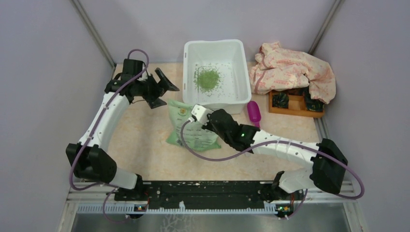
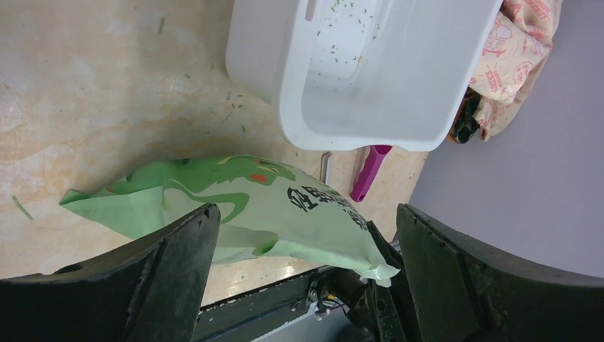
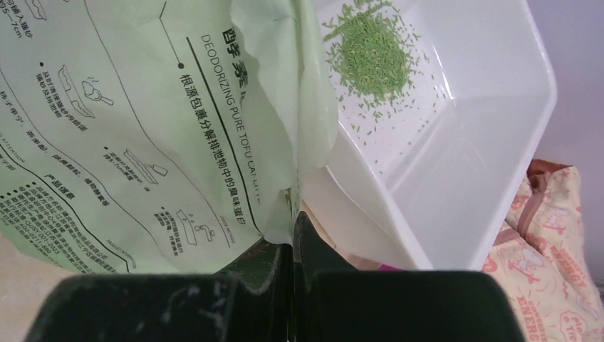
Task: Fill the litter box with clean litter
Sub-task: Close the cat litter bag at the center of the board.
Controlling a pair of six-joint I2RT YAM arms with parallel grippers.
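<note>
The white litter box (image 1: pixel 244 72) stands at the back of the table. A small pile of green clean litter (image 1: pixel 208 78) lies inside it, with bits scattered around. The same litter (image 3: pixel 370 53) shows in the right wrist view, inside the box (image 3: pixel 484 142). A green-and-white litter bag (image 1: pixel 186 128) lies in front of the box. My right gripper (image 1: pixel 197 118) is shut on the bag's edge, its fingers pinching the bag (image 3: pixel 142 128) at the gripper's tips (image 3: pixel 293 228). My left gripper (image 1: pixel 164 92) hangs open just left of the box, empty, with the bag (image 2: pixel 249 206) below it.
A magenta scoop (image 1: pixel 254 112) lies on the table right of the box's front corner. A patterned cloth (image 1: pixel 295 70) is draped over a small wooden tray (image 1: pixel 295 104) at the back right. Grey walls close in both sides.
</note>
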